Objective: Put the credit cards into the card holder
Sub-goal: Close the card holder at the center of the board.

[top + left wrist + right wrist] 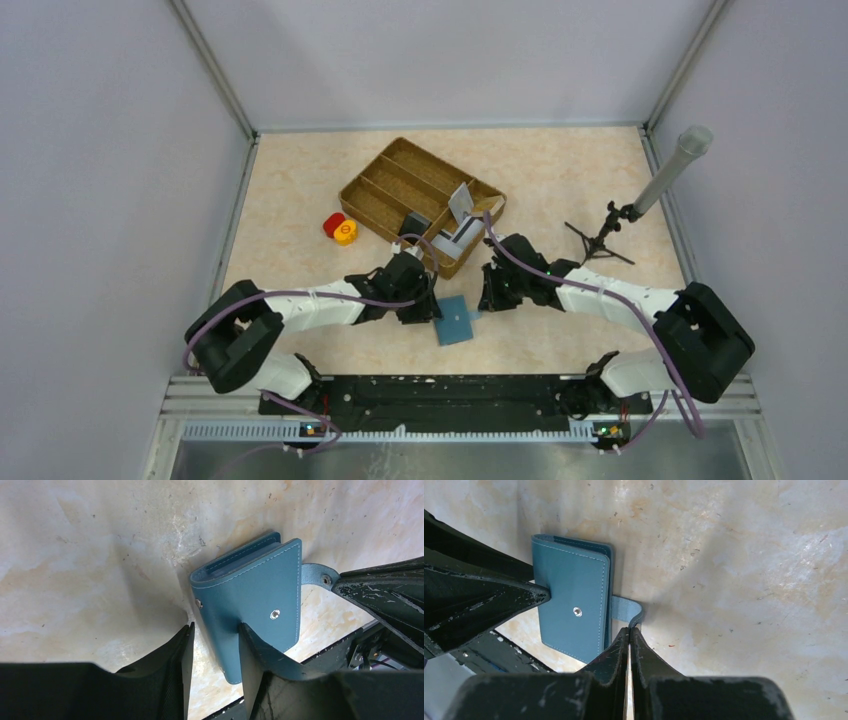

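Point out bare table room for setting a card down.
Bare: strip behind the woven tray; between tray and tripod; left of the red and yellow pieces. Crowded: the card holder, flanked by left gripper and right gripper.

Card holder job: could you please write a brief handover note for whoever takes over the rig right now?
Left hand: open, jaws astride the card holder's spine edge, one finger over its cover; no grip evident.
Right hand: shut at the end of the loose closing tab; a pinch on it is unclear.
Things: holder lies folded on the table between the hands; pale credit cards are in the brown tray's right end, one propped up.
Done: tab unsnapped; no card seen in the holder.
Left to do: open the holder, fetch the cards, slot them in.
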`<action>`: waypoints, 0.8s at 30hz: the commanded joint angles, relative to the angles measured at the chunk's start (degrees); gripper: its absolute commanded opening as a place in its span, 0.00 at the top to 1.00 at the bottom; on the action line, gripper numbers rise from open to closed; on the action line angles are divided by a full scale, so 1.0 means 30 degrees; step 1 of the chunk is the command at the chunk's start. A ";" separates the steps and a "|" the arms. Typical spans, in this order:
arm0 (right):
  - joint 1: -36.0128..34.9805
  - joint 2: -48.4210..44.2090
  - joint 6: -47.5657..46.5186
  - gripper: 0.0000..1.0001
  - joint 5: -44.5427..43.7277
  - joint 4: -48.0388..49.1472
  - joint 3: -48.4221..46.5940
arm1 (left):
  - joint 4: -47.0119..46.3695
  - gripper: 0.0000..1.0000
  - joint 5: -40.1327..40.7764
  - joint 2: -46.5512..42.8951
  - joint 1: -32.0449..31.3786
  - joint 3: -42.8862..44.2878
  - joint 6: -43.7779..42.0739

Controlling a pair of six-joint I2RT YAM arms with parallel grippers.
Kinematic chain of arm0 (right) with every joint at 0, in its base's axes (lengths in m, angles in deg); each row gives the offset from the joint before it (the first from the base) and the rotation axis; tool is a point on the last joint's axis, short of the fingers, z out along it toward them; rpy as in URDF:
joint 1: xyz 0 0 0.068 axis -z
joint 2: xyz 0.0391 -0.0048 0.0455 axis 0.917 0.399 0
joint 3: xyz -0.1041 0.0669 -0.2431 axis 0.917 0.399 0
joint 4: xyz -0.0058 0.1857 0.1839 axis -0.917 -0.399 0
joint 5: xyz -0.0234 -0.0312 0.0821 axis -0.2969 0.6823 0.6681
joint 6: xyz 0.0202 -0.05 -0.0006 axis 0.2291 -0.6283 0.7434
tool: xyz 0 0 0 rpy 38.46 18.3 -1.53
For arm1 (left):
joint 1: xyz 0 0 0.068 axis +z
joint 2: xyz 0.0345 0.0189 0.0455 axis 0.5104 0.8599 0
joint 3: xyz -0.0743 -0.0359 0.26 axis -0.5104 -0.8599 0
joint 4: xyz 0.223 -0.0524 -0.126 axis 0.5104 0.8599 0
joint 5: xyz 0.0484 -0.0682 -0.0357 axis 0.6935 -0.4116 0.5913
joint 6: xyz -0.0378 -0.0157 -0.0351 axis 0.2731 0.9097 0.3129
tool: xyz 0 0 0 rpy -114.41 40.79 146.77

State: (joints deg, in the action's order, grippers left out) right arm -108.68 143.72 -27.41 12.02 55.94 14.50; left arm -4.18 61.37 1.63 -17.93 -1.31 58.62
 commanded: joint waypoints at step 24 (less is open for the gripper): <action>-0.0862 -0.0844 0.1234 1.00 0.2459 0.4748 0.1443 | 0.2167 0.76 0.1757 0.1847 -0.1108 0.1016 -0.0462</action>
State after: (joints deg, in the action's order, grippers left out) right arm -110.58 143.00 -23.85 18.58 66.37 18.69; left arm -0.29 64.49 4.84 -20.42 2.68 58.38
